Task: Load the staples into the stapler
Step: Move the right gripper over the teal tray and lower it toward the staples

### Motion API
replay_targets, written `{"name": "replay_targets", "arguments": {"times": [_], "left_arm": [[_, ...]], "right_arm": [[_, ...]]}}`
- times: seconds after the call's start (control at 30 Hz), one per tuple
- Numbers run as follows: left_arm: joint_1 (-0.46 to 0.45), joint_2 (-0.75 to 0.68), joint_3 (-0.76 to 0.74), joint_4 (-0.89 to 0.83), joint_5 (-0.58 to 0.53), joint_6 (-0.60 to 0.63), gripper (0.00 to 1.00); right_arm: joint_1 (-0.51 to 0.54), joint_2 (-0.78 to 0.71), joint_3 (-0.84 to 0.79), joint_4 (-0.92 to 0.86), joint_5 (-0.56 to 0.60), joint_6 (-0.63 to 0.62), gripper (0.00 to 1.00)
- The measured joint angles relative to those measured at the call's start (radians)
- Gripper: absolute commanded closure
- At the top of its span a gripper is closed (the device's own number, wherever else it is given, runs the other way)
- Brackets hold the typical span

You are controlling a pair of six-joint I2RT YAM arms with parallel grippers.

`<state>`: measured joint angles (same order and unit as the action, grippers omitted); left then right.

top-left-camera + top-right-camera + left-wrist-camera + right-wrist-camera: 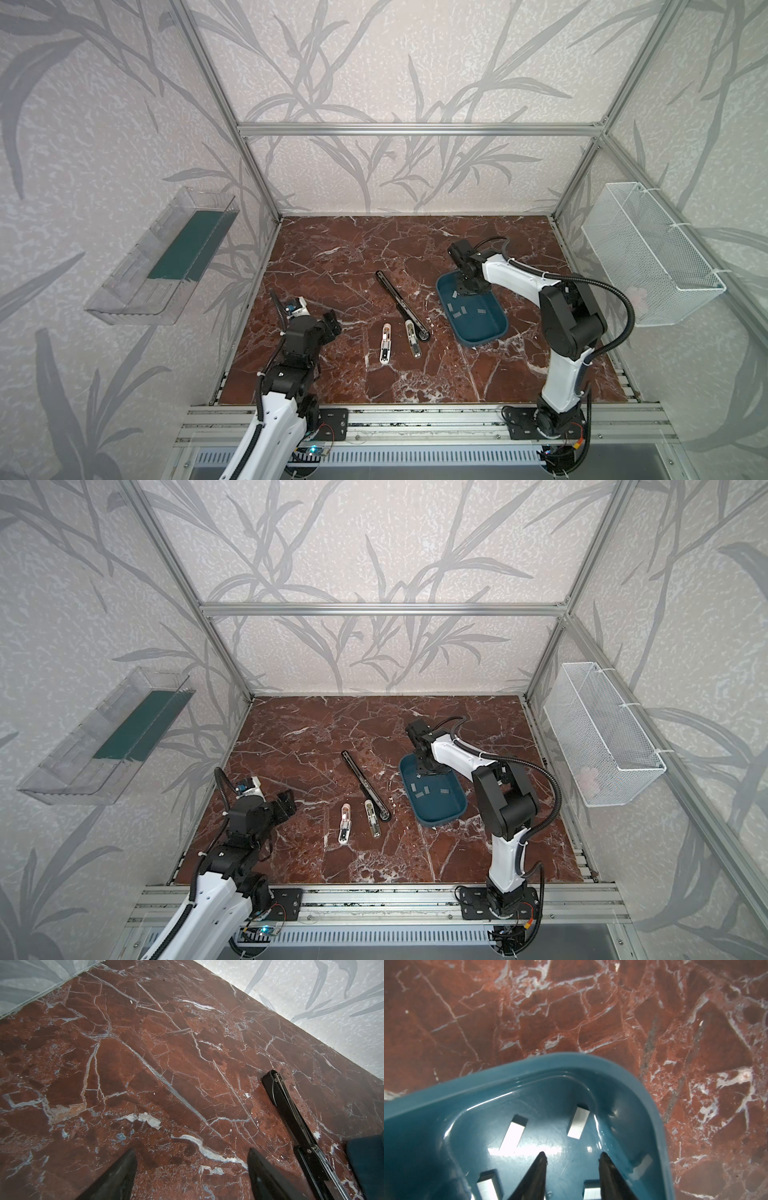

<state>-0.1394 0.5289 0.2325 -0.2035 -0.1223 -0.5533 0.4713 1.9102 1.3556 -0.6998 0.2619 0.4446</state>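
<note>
Inside the teal tray [446,1093]: the right tool [572,1156] hangs low over its floor, jaws apart, bare plastic between them, nothing clamped.
Around its tips: the staples [512,1136] lie loose on the tray floor, a strip just beside each finger, others slightly farther.
Step in hand: picking one strip, I judge; loading not begun.
Next move: set the jaws astride one strip's narrow sides, then close; flat metal may slide.
Left of the counter [332,257]: the left tool [332,326] hovers, jaws apart, empty.
Between the arms: two small staplers [386,344] and a long black stapler [401,305] lie well apart from the strips.
</note>
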Motion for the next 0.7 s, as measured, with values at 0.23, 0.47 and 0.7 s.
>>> {"name": "replay_targets", "arguments": {"times": [0.23,0.47,0.7], "left_arm": [[0.0,-0.002,0.0,0.002,-0.002,0.0,0.17],[0.0,-0.016,0.0,0.002,-0.004,0.0,0.17],[0.0,-0.017,0.0,0.002,-0.003,0.0,0.17]], "right_arm": [[-0.029,0.032,-0.001,0.021,-0.044,0.0,0.58],[-0.039,0.057,-0.006,0.036,-0.087,0.005,0.61],[-0.049,0.074,-0.006,0.058,-0.125,0.015,0.67]]}}
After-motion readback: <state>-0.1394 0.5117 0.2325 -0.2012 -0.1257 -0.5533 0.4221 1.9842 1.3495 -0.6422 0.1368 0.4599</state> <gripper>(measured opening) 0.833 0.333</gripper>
